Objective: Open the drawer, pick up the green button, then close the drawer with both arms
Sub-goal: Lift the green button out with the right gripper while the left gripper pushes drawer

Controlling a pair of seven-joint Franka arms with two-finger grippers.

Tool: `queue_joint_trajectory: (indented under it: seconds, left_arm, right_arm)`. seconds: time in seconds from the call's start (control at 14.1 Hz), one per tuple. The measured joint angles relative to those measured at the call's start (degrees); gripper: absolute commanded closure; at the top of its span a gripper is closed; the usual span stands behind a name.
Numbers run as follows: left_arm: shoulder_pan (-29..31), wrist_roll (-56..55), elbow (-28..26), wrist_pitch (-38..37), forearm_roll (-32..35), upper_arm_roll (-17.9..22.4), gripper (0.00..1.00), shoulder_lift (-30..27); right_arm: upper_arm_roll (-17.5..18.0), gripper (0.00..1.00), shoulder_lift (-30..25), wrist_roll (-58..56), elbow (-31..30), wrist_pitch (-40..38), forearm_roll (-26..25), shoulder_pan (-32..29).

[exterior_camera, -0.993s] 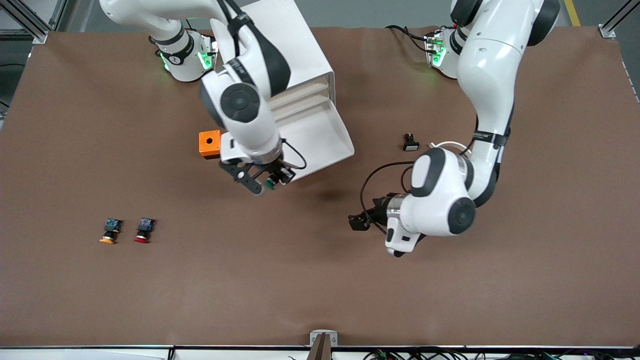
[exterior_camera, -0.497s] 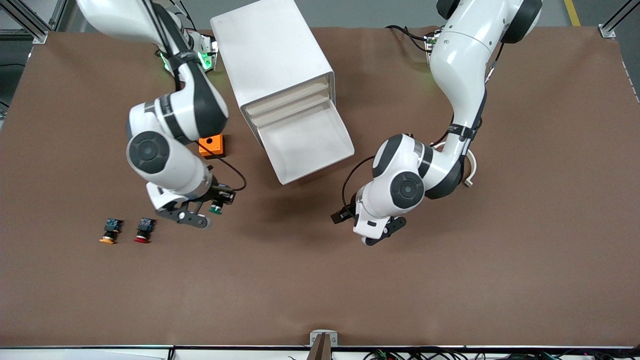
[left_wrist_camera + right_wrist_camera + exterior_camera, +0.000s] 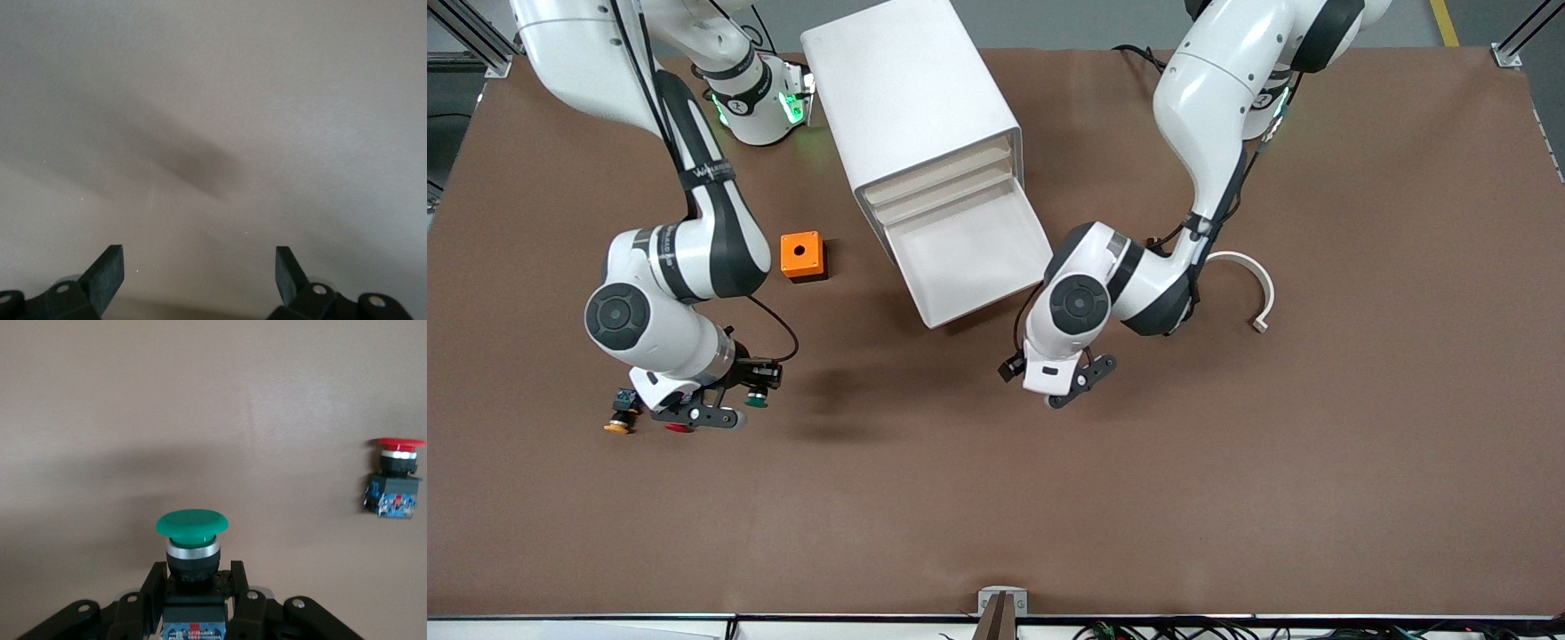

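The drawer [image 3: 983, 267], lowest in the white cabinet [image 3: 911, 98], stands pulled open, and its white tray shows nothing inside. My right gripper [image 3: 749, 397] is shut on the green-capped button [image 3: 757, 402], well above the table near the red-capped button [image 3: 679, 428]. In the right wrist view the green button [image 3: 192, 525] stands cap-outward between the fingers of the right gripper [image 3: 193, 587], and the red button [image 3: 397, 480] lies off to one side. My left gripper [image 3: 1054, 394] is open and empty over bare table close to the open drawer's front corner. In the left wrist view the left gripper [image 3: 198, 273] has only brown table under it.
An orange-capped button [image 3: 617, 414] lies beside the red one, toward the right arm's end. An orange box [image 3: 801, 256] sits beside the cabinet. A white curved strip [image 3: 1258, 284] lies toward the left arm's end.
My right arm has carried the green button from the drawer's front toward the red and orange buttons and lowered it. My left arm has swung in toward the drawer's front corner.
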Motion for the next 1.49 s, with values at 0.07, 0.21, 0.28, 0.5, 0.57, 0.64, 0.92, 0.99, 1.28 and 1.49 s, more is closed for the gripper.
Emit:
queue_joint_trajectory:
  seconds: [0.07,0.21,0.28,0.5,0.57,0.64,0.92,0.99,1.28,1.49]
  left_arm:
    - [-0.8,-0.7,-0.4,0.0,1.1,0.0,0.0,0.0]
    - [-2.7,-1.6,-1.1,0.0,2.9,0.0,0.0,0.0]
    - [-3.5,-1.6,-1.2,0.0,3.2,0.0,0.0,0.0]
    - [-5.8,-1.6,-1.4,0.1,3.4,0.0,0.0,0.0]
    - [-6.5,-1.6,-1.4,0.1,3.4,0.0,0.0,0.0]
    - [-7.2,-1.6,-1.4,0.2,3.4,0.0,0.0,0.0]
    - [-9.8,-1.5,-1.5,0.2,3.5,-0.4,0.0,0.0]
    - [-10.4,-1.5,-1.6,0.2,3.5,-0.7,0.0,0.0]
    - [-10.9,-1.6,-1.7,0.1,3.5,-3.6,0.0,-0.1]
    - [-10.9,-1.6,-1.8,0.0,3.5,-5.5,0.0,-0.1]
  right_arm:
    - [0.0,1.0,0.7,-1.1,-1.2,1.3,0.0,-0.9]
    - [0.0,1.0,2.0,-2.1,-2.3,2.8,0.0,-2.0]
    - [0.0,1.0,2.4,-2.1,-2.4,3.1,0.0,-2.3]
    - [0.0,1.0,3.9,-2.1,-2.7,5.8,0.0,-3.2]
    - [0.0,1.0,4.7,-2.1,-2.8,7.1,0.0,-3.5]
    - [0.0,1.0,5.7,-2.1,-2.8,8.3,0.0,-3.7]
    - [0.0,1.0,8.3,-2.1,-2.8,10.5,0.0,-4.3]
    - [0.0,1.0,8.3,-2.1,-2.8,10.5,0.0,-4.6]
    - [0.0,0.99,8.3,-2.9,-2.7,10.5,0.0,-6.0]
    - [0.1,0.97,8.6,-3.5,-2.7,10.5,0.0,-6.1]
